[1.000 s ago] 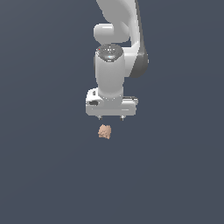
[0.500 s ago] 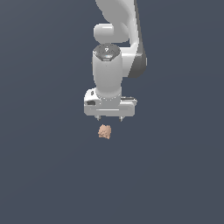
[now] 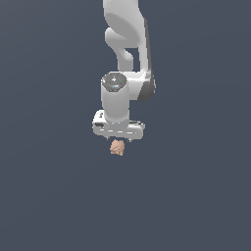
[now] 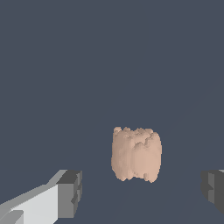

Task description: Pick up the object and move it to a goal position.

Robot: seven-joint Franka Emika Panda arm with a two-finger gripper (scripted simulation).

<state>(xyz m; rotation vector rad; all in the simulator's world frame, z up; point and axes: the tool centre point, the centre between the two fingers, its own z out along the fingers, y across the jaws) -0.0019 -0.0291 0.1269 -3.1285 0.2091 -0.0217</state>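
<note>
The object is a small peach-tan knobbly lump [image 3: 117, 147] lying on the dark grey floor, just below the white hand in the exterior view. My gripper [image 3: 120, 141] hangs right above it, open and empty, with only the short fingertips [image 3: 110, 139] showing under the hand. In the wrist view the lump [image 4: 136, 153] lies between the two grey pads [image 4: 70, 193], closer to the left pad, touching neither. The gripper [image 4: 141, 192] holds nothing.
The white arm [image 3: 128, 44] rises from the hand to the top of the exterior view. The plain dark grey floor [image 3: 196, 196] surrounds the lump; no other object shows.
The hand has moved down and slightly toward the exterior view's left, closing the gap above the lump. The lump has not moved.
</note>
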